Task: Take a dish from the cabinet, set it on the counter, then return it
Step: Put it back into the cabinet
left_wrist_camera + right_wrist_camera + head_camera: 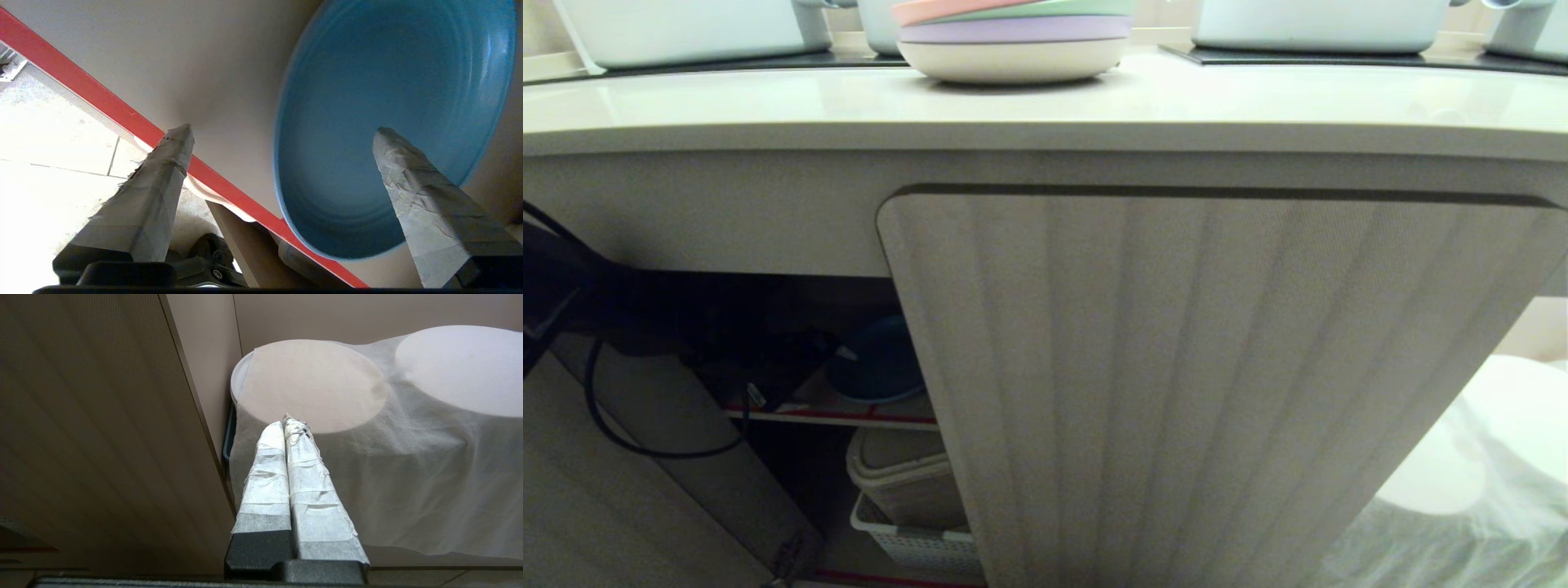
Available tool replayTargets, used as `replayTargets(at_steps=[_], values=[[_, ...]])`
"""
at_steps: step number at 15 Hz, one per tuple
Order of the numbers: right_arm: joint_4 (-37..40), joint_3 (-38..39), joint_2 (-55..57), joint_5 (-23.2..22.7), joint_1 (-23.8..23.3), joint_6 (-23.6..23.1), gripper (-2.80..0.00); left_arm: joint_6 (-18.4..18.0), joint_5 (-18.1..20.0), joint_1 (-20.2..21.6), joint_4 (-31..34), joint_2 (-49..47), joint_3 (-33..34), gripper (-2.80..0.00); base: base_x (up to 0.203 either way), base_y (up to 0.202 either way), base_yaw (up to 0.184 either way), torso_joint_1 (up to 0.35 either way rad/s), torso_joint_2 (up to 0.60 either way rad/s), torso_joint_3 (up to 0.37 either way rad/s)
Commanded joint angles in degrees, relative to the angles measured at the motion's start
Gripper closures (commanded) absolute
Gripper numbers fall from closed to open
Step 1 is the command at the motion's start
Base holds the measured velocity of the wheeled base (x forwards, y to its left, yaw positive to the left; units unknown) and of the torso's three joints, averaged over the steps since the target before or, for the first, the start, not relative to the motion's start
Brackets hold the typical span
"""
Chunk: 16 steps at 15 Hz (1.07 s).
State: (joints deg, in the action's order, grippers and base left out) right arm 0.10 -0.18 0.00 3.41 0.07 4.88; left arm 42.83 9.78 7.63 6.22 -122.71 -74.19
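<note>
- Cream tabletop (768, 102) runs across the top of the head frame; a stack of pastel plates (1013, 37) sits on it at top centre, white pots (686, 28) behind.
- Below it, the beige cabinet (727, 212): ribbed door (1192, 384) shut across centre-right, left side open at lower left.
- The blue dish (878, 363) lies flat on the red-edged shelf (849, 415) inside the opening, left of centre.
- My left pincer (282, 130) is released, taped fingers (159, 196) spread wide; one tip over the shelf edge, the other over the dish (392, 122), grasping nothing.
- My right pincer (288, 422) is clenched, empty, beside the shut door, pointing at white cloth-covered round shapes (310, 384).
- A basket (915, 539) with a beige container (907, 474) sits under the shelf.
</note>
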Motion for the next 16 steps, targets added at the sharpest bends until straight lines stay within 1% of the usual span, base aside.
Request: replayTargets(at_steps=[1,12,14,16], values=[[-0.01,0.01,0.0,0.01,0.01,0.05,0.0,0.2,0.07,0.02,0.02,0.54,0.1,-2.8,0.0,0.0,0.0,0.0,0.0,0.0],[-0.01,0.01,0.0,0.01,0.01,0.05,0.0,-0.37,-0.27,0.1,-0.31,1.51,1.08,-2.8,0.0,0.0,0.0,0.0,0.0,0.0],[-0.01,0.01,0.0,0.01,0.01,0.05,0.0,-0.37,-1.37,-0.03,-0.42,1.77,1.15,-2.8,0.0,0.0,0.0,0.0,0.0,0.0],[-0.01,0.01,0.0,0.01,0.01,0.05,0.0,-0.59,-1.34,-0.16,-0.59,2.08,1.07,-2.8,0.0,0.0,0.0,0.0,0.0,0.0]])
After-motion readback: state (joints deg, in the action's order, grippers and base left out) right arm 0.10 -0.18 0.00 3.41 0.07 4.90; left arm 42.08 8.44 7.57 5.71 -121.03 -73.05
